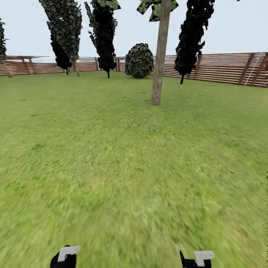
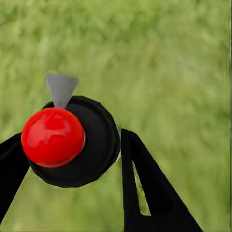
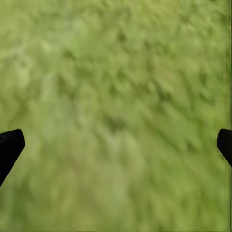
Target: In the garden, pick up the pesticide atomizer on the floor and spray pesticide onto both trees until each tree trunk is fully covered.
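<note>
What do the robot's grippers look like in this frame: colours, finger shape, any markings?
Both grippers are black. The left gripper has flat, tapering fingers, one with a slot-like cutout. The right gripper shows dark fingertips. In the head view each wrist carries a whitish bracket. No markings or cables visible.

The trunk (image 1: 160, 56) runs off the head view's top edge, so its crown is almost all cut off, as are the tops of the dark cypresses (image 1: 104, 33). Both arms are cut by the bottom edge there. In the left wrist view the atomizer (image 2: 72, 142) hides its own body under its red top, and the grass (image 3: 116, 96) is blurred.
</note>
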Available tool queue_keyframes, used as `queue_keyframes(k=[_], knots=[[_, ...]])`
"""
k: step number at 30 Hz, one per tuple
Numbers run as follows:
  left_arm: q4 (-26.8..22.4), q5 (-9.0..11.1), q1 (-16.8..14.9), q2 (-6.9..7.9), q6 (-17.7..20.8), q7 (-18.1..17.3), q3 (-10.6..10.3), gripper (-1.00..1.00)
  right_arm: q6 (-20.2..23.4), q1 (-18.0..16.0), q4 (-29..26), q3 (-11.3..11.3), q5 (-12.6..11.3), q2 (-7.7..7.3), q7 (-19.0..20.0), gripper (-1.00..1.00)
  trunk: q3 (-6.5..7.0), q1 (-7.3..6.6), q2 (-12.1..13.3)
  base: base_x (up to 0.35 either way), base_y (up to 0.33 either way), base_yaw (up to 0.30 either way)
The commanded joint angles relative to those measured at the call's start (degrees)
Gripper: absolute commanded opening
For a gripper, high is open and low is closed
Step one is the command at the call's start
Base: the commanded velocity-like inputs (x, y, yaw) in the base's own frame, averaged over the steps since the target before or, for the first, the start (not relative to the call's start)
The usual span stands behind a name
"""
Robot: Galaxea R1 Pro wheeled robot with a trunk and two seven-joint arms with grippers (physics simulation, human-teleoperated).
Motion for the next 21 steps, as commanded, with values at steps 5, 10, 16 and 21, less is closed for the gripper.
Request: queue_keyframes(k=[5, 10, 16, 21], knots=[[0.0, 0.0, 0.0, 0.05, -0.2, 0.0, 0.2, -1.0, -0.2, 0.0, 0.0, 0.1, -0.1, -0.01, 0.0, 1.0, -0.05, 0.03, 0.0, 0.339, 0.0, -0.3], [0.0, 0.0, 0.0, 0.05, -0.1, 0.0, 0.2, -1.0, -0.2, 0.0, 0.0, 0.0, -0.1, -0.01, 0.0, 1.0, -0.05, 0.03, 0.0, 0.339, 0.0, -0.3], [0.0, 0.0, 0.0, 0.05, -0.1, 0.0, 0.2, -1.0, -0.2, 0.0, 0.1, 0.1, -0.1, -0.03, 0.0, 1.0, -0.05, 0.03, 0.0, 0.338, 0.0, -0.102], [0.0, 0.0, 0.0, 0.05, -0.1, 0.1, 0.2, -1.0, -0.2, 0.0, 0.1, 0.1, -0.1, -0.1, 0.1, 1.0, -0.05, 0.03, 0.0, 0.338, 0.0, -0.007]])
